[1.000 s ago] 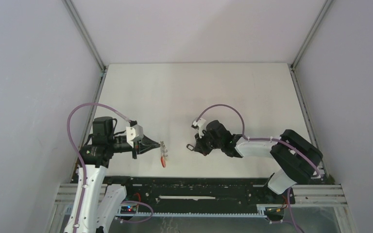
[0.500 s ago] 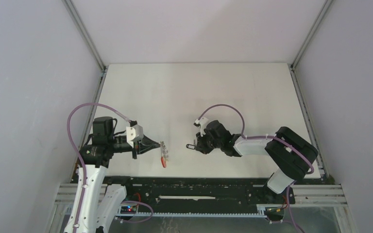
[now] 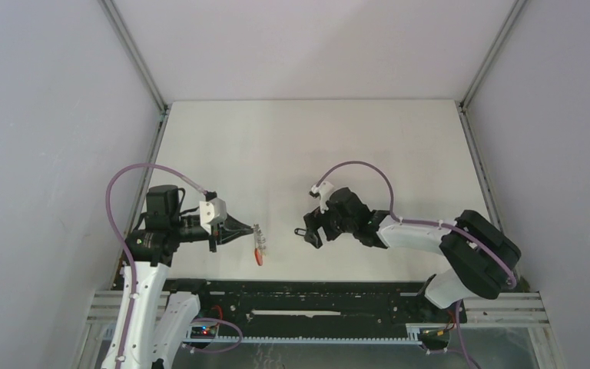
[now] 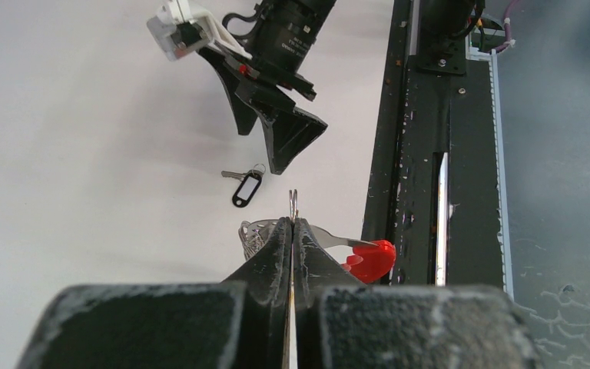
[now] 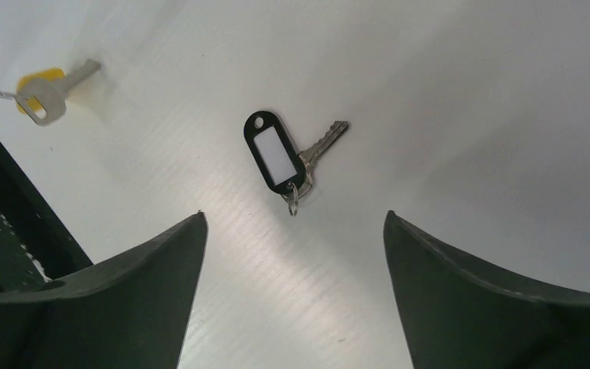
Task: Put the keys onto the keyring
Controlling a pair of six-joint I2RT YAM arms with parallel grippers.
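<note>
- Left gripper (image 4: 293,223), lower centre of its wrist view, is clamped on a thin wire ring of the keyring (image 4: 369,261). The wire is likely springy and slippery, and the red band dangles.
- Black-tagged key (image 5: 276,157) lies flat mid-frame. It is light and thin, and its plastic tag looks the easiest hold.
- Right gripper (image 5: 293,219) hovers above with its jaws spread wide, empty.

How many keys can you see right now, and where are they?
2. The black-tagged key lies on the table under the open right gripper. The yellow-tagged key is further off, near the black rail. I see no others.
</note>
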